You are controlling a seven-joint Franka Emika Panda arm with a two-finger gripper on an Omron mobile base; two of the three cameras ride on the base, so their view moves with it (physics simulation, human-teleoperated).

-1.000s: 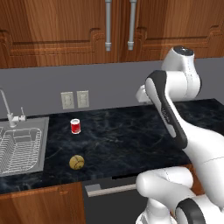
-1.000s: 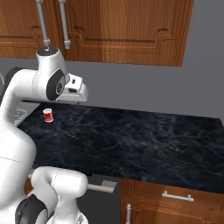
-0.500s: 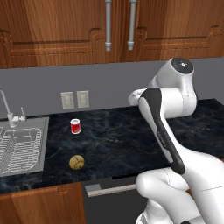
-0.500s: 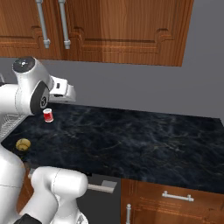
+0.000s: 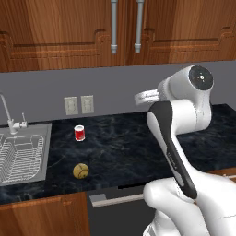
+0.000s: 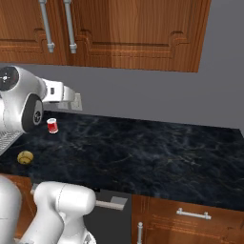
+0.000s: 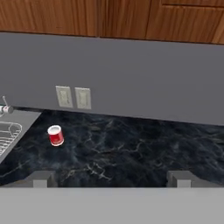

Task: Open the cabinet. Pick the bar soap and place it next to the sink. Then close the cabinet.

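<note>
You have the cabinet [image 5: 124, 27] on the wall above the counter [image 5: 133, 147], its two reddish-brown panelled doors shut, with the long grey bar handles [image 5: 114, 27] hanging side by side where the doors meet. The sink [image 5: 23, 156] is set into the counter at its left end, well left of the cabinet handles: a steel basin with a wire rack lying inside and a thin chrome faucet [image 5: 8, 115] standing at its back edge.
</note>
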